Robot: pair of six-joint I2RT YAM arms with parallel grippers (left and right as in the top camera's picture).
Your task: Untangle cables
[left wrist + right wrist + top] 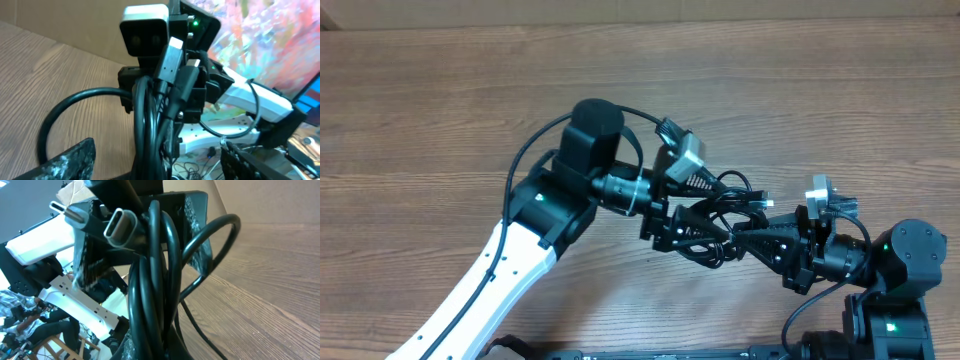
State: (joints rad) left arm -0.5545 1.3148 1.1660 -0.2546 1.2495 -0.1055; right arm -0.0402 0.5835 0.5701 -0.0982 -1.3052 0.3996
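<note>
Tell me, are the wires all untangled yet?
Not yet. Done: nothing visible; the cables are one bunched clump held above the table. In hand: the right gripper is shut on the clump, while the left gripper stands open around it. Still to do: separating every cord and laying each down.

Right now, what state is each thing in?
cables, tangled in one bundle
plugs, loose, connected to nothing
left gripper, open, cables passing between its jaws
right gripper, shut on the cables
</note>
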